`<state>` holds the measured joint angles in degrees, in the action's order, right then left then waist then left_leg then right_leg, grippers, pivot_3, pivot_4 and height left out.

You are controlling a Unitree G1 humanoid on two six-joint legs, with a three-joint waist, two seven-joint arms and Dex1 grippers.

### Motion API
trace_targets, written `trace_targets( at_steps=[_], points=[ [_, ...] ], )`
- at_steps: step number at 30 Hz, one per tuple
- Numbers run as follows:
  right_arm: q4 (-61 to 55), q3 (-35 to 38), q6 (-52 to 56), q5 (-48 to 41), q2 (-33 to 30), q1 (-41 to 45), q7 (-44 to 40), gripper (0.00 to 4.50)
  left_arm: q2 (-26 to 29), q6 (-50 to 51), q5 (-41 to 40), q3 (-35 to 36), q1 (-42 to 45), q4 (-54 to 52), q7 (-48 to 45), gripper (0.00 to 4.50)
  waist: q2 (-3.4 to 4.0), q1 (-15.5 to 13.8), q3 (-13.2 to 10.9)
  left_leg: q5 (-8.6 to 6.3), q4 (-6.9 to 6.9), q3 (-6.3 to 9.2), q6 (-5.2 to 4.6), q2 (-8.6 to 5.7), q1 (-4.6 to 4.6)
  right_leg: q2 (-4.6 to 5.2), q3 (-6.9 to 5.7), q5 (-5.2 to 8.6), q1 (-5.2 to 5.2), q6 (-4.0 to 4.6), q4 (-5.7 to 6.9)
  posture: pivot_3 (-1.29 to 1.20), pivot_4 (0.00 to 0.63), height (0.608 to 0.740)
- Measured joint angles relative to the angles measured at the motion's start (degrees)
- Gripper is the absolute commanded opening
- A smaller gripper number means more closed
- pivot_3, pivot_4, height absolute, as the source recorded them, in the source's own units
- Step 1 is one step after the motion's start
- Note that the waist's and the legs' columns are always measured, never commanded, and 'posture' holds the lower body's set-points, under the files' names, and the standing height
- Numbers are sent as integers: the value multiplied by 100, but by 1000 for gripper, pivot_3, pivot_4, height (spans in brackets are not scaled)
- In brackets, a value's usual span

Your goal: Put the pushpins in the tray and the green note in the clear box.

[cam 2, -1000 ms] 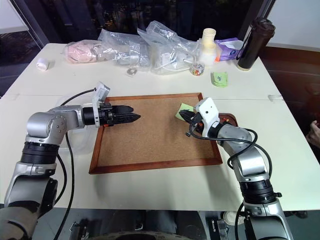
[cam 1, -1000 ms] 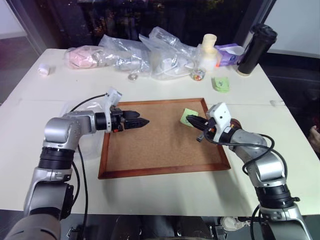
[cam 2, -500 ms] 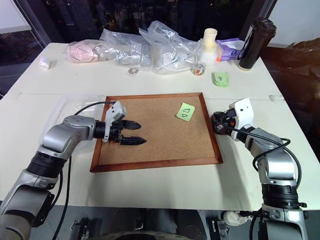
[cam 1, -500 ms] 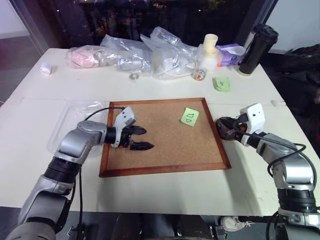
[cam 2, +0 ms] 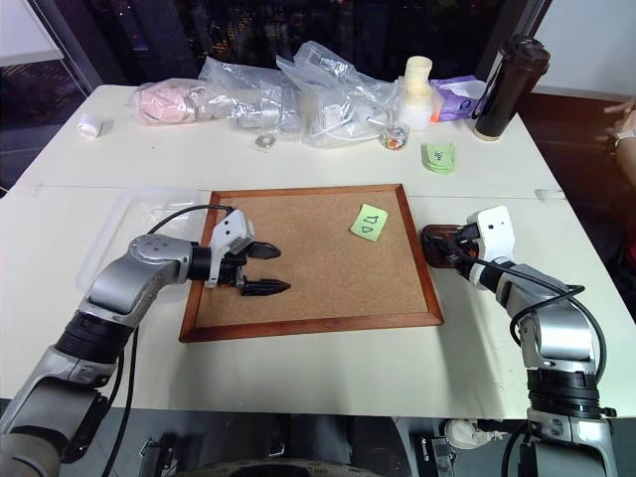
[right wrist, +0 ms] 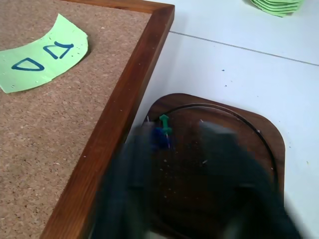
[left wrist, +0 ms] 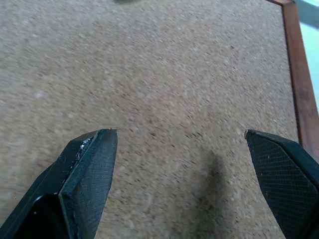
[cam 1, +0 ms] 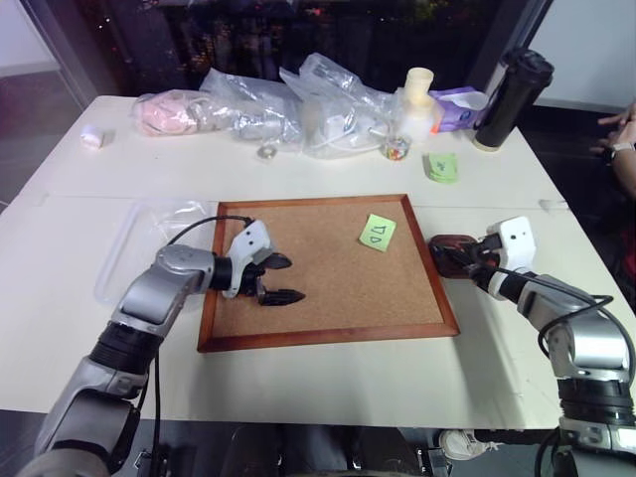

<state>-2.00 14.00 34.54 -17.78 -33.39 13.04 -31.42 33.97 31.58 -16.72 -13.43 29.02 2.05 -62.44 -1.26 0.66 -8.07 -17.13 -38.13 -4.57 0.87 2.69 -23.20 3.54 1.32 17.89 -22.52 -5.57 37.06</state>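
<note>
Two pushpins (right wrist: 162, 130), one green and one blue, lie in the dark reddish-brown tray (right wrist: 227, 107), which sits just right of the cork board (cam 1: 328, 298). My right gripper (right wrist: 179, 139) hovers over the tray with its blurred fingers apart and nothing between them. The green note (cam 1: 377, 233) with two drawn triangles lies on the board's upper right. My left gripper (cam 1: 278, 279) is open above the board's left side, with bare cork between its fingers (left wrist: 84, 174). The clear box (cam 1: 139, 248) rests left of the board.
Soft plastic bags (cam 1: 328, 94), a white bottle (cam 1: 417, 89), a dark flask (cam 1: 512, 84), a small jar of coloured pins (cam 1: 396, 149) and a green sticky pad (cam 1: 440, 167) line the table's back. A person's hand (cam 1: 621, 124) shows at the right edge.
My right gripper left the green note's corner, swung right to above the tray and parted its fingers. My left gripper rolled, sank a little and edged further in over the board.
</note>
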Motion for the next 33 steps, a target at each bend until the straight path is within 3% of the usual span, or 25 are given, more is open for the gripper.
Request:
trace_targets(
  at_steps=[3, 18, 27, 33],
  points=[
    [0, 7, -2, -1, 0, -49, 12, 4459, 37, -215, 46, 1, -54, 5, -15, 4500, 0, -2, 0, 0, 0, 0, 0, -1, 0, 0, 0, 0, 0, 0, 0, 0, 150, 740],
    [-450, 118, 8, -367, -13, 140, -50, 4459, -25, -586, 150, 64, -124, 209, -1, 4500, 1, 10, 1, 0, -3, 0, 0, 1, 3, -3, 0, -1, 1, -2, 5, 0, 150, 740],
    [-884, -1283, -103, -202, 427, 388, -277, 4459, -149, -696, 148, 154, 48, 459, 69, 4500, 0, -5, 1, 0, -9, 1, 0, 0, -1, -5, -1, -1, 1, -2, 6, 0, 150, 740],
    [-669, -1612, -337, 33, 739, 507, -186, 4459, -148, -727, 141, 244, 50, 459, 65, 4500, 0, -3, 1, 1, -10, 1, 1, 0, -1, -5, -1, -1, 1, -2, 7, 0, 150, 740]
  ],
)
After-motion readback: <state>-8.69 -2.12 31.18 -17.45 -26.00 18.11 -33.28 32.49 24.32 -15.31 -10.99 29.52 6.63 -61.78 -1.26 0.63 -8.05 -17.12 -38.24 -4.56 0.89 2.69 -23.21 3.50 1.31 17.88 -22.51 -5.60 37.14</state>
